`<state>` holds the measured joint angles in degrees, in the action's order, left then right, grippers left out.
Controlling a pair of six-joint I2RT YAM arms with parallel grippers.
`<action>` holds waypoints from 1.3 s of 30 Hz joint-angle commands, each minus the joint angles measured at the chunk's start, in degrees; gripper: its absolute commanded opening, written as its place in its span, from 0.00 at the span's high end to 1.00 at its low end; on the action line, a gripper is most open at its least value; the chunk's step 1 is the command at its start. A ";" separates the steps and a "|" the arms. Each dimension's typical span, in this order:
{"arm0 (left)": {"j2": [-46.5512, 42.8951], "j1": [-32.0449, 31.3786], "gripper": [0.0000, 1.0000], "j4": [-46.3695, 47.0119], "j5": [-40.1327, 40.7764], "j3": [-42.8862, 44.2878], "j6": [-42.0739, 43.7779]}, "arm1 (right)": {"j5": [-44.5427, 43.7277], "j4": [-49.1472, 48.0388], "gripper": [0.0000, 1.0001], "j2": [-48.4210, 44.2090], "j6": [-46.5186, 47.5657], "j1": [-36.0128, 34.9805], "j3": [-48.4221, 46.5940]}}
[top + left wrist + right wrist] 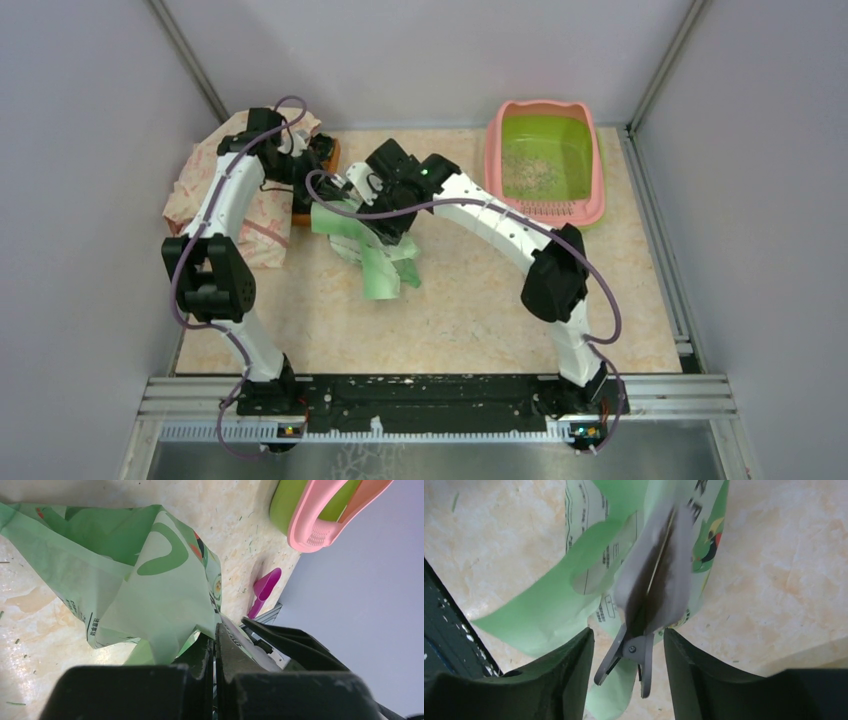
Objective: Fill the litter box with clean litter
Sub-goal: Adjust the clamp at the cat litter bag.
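Note:
The litter box (592, 190), pink-rimmed with a lime-green basin, stands at the back right with a thin patch of clean litter (530, 176) on its floor. A light green printed bag (372, 250) hangs crumpled over mid-table. My left gripper (216, 629) is shut on the bag's (150, 595) edge, the film pinched between its tips. A grey spring clip (634, 650) is clamped on the bag's folded top (589, 605). My right gripper (628, 630) is open around the clip's handles, with a gap on both sides.
A pink-patterned sack (225, 190) lies at the back left, with a brown wooden tray (303, 215) beside it. A purple scoop (265, 587) lies near the right edge, close to the litter box (320, 522). Grey walls enclose the table on three sides.

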<state>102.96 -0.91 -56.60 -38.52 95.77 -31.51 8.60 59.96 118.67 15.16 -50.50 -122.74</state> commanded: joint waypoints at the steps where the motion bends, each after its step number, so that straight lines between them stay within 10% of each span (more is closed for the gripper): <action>1: -4.08 0.49 1.00 3.95 -3.67 3.99 -0.72 | 2.24 -12.54 0.44 -9.45 -1.88 0.49 11.17; 7: -4.10 0.51 1.00 4.07 -3.67 4.04 -0.75 | 3.74 -34.87 0.39 -25.77 -6.70 2.66 35.91; 14: -5.22 2.39 0.72 4.22 -3.10 4.35 -0.27 | 5.96 -49.11 0.49 -32.45 -11.07 5.85 50.31; 24: -7.53 3.19 0.70 8.68 -3.26 -1.50 -0.69 | 10.27 -49.01 0.61 -27.41 -11.39 6.52 48.44; 35: -8.71 3.45 0.85 11.49 -1.84 -1.37 -1.37 | 13.61 -53.21 0.51 -34.52 -19.64 12.25 48.93; 39: -8.51 3.46 0.68 11.73 -2.18 -0.54 -2.12 | 18.21 -49.11 0.49 -33.22 -19.49 14.03 42.33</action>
<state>95.88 2.31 -46.74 -40.62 92.92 -33.01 21.08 11.70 87.68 -2.24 -37.91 -73.14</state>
